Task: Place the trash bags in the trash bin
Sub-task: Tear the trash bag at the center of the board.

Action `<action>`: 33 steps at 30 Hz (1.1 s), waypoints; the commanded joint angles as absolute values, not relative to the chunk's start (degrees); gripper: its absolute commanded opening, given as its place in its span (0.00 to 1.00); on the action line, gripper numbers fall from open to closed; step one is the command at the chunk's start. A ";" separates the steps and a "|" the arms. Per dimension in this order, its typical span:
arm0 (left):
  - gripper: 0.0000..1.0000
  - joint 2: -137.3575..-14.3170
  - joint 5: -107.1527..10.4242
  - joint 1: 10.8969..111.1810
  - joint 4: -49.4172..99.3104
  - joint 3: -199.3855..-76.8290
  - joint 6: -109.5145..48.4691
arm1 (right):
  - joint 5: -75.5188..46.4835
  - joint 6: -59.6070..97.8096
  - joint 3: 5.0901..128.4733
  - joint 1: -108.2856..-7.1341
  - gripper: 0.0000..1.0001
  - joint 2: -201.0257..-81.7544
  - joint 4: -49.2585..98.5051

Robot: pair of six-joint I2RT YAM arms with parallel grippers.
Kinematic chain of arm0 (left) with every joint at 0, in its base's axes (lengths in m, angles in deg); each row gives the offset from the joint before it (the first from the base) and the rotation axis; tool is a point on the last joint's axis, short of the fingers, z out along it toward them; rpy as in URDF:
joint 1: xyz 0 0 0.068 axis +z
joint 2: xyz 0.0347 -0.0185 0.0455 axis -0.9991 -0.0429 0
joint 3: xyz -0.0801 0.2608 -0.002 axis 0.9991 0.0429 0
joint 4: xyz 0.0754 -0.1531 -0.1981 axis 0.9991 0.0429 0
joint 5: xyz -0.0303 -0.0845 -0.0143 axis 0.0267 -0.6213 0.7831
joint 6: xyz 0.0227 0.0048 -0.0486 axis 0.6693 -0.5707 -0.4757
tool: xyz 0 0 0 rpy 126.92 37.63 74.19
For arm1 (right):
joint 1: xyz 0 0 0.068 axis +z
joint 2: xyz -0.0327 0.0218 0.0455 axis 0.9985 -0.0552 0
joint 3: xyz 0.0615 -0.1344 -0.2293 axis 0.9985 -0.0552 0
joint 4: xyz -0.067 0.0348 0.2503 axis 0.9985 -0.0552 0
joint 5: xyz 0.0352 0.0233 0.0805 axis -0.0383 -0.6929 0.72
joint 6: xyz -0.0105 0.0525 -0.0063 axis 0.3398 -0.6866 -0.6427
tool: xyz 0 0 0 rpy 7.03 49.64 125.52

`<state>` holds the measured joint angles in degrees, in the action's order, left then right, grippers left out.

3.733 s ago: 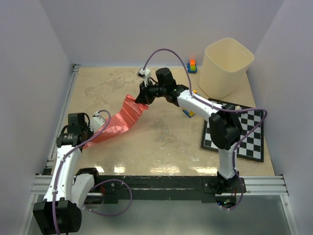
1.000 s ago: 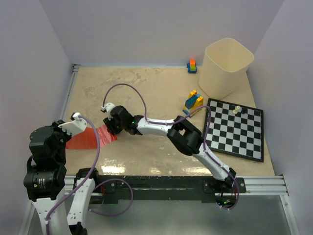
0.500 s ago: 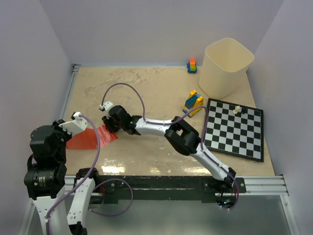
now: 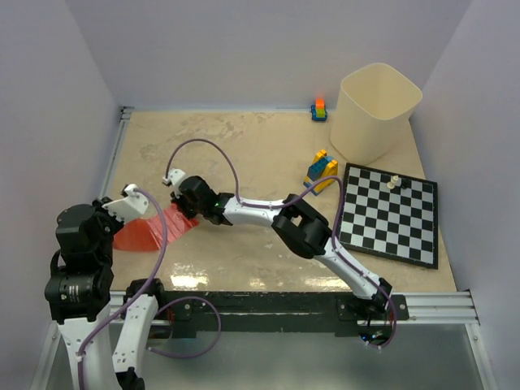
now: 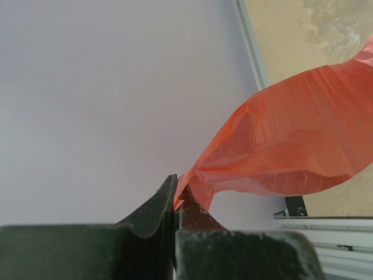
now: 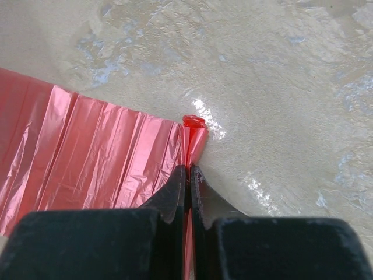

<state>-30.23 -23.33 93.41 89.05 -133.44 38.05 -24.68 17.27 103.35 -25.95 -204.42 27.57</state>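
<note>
Pinching trash bag (image 6: pixel 87 157): left pincer (image 5: pixel 176 197), right pincer (image 6: pixel 187 170); bag edges cropped.

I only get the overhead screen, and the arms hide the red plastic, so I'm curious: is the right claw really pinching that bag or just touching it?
Observer: Pinching. Its wrist camera shows the right gripper shut on a bunched edge of the red bag, low over the tabletop.
Visitor: And the left claw?
Observer: The left gripper is shut on another edge of the bag. Its camera shows the plastic held up there in front of the wall.
Visitor: Is the bag crumpled?
Observer: Beside the right gripper it lies spread in lengthwise pleats.
</note>
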 commanded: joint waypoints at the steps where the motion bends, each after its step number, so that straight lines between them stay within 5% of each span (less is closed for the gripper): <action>1: 0.00 -30.58 -26.47 93.60 85.68 -130.02 34.15 | -27.00 24.15 99.35 -26.10 0.00 -204.82 22.22; 2: 0.03 -30.49 -27.87 93.60 84.80 -129.14 33.27 | -26.91 24.94 98.47 -26.71 0.00 -203.15 22.84; 6: 0.48 -31.63 -33.75 93.60 79.54 -125.97 25.73 | -22.35 27.23 95.22 -31.45 0.00 -193.41 24.60; 12: 0.73 -35.05 -54.57 93.60 70.23 -125.88 16.41 | -4.61 32.76 89.87 -42.79 0.00 -178.20 28.19; 22: 0.76 -59.12 -81.14 91.42 39.92 -132.20 -10.40 | 8.60 39.97 86.16 -48.69 0.00 -159.99 25.31; 33: 0.75 -67.48 -73.86 76.29 28.02 -134.40 -3.65 | 9.22 42.52 87.21 -48.87 0.00 -155.23 19.60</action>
<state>-65.66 -75.63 76.91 37.27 -130.56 -3.96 7.73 39.48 86.26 -48.42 -156.56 22.83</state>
